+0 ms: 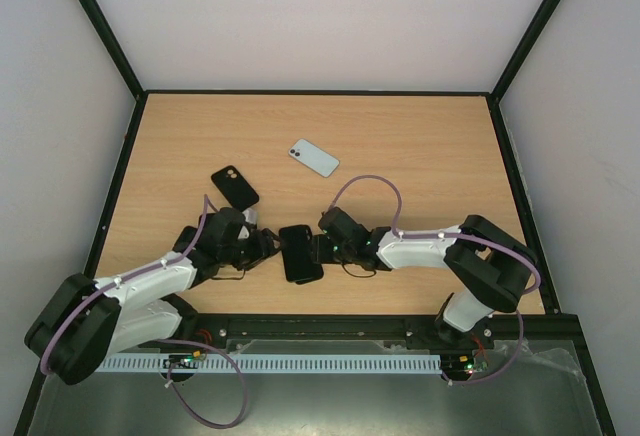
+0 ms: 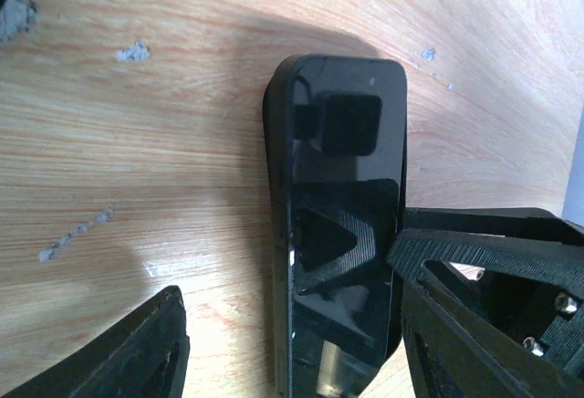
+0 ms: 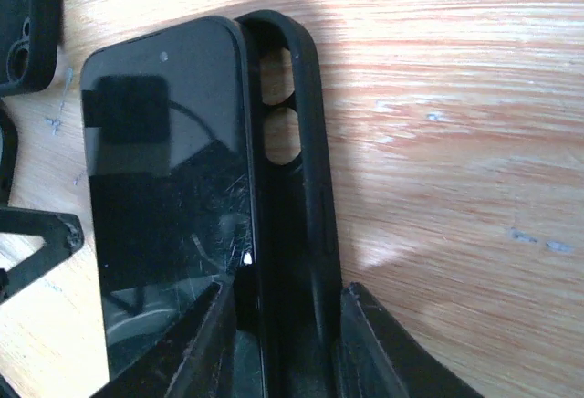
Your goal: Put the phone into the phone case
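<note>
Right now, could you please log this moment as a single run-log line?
stage: seating | phone: partly in phone case | right gripper: clamps its edge | left gripper: open, straddling phone

The lower end of the black phone (image 3: 164, 197) and of the phone case (image 3: 301, 170) beside it vanish behind the fingers (image 3: 205, 343) of the right gripper (image 3: 287, 293) and the wrist view's bottom edge, and from overhead I can't tell how far it's seated.

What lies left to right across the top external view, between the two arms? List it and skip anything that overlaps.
spare black case → left hand → black phone half in its case → right hand
</note>
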Controlling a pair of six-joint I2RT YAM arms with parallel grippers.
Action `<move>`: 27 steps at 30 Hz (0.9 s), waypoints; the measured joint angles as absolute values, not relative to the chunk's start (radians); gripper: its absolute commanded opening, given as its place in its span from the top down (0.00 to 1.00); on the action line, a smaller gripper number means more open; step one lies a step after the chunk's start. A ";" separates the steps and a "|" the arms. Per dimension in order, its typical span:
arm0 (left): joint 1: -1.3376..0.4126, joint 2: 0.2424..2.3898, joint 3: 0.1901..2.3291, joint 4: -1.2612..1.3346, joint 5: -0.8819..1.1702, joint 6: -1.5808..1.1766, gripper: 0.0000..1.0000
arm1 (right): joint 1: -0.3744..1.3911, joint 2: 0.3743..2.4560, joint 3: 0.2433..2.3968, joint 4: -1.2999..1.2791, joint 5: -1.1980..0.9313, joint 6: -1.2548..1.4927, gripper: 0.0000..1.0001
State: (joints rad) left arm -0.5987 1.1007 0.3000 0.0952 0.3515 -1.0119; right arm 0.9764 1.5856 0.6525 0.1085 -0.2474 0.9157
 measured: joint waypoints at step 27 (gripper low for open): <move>-0.658 1.203 0.303 0.175 0.332 -1.053 0.84 | 0.975 1.592 0.544 0.333 -0.289 1.105 0.80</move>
